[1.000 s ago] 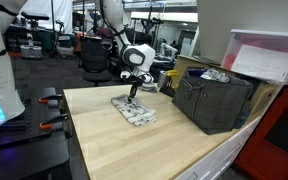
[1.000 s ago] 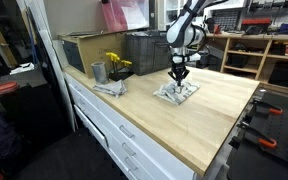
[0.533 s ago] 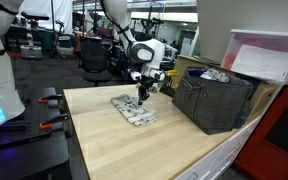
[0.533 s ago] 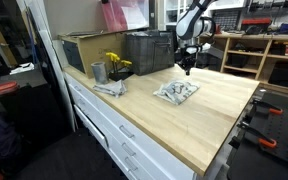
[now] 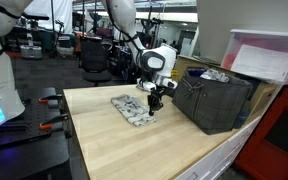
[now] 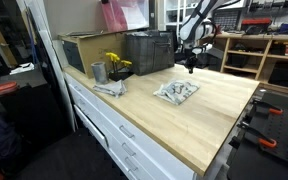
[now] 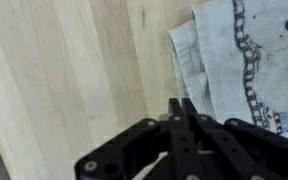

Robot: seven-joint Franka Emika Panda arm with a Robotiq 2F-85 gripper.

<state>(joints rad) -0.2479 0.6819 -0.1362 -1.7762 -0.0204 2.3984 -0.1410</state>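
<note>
One gripper [image 5: 154,102], open just a crack, fingers [image 7: 181,112] almost together in the wrist view, nothing between them. Hangs in the air off the cloth, on its crate side, not touching it; seen in both exterior views [image 6: 191,67]. In the wrist view [image 7: 181,105], points down at bare wood just beside the cloth edge.

Two cloths [image 5: 134,110], one grey and crumpled near the cup, the other pale with dark print, rumpled, flat on the table [image 5: 124,150]. Lies near the middle of the tabletop in an exterior view [image 6: 176,91]. Fills the upper right corner of the wrist view [image 7: 249,60], hem line visible along its side.

One table, light wood top, white drawers under the front edge in an exterior view [image 6: 214,125].

One dark crate [image 5: 216,100], on the table, near the cloth, beyond the gripper from it. Same crate behind the cloth in an exterior view [image 6: 149,52]; contents too small to tell.

One metal cup [image 6: 98,72], upright, well apart from the printed cloth, toward the table's far end. One bunch of yellow flowers [image 6: 115,63], just beside the cup, on its cloth side.

One pink bin [image 6: 119,14], higher than the cloth, behind the crate.
</note>
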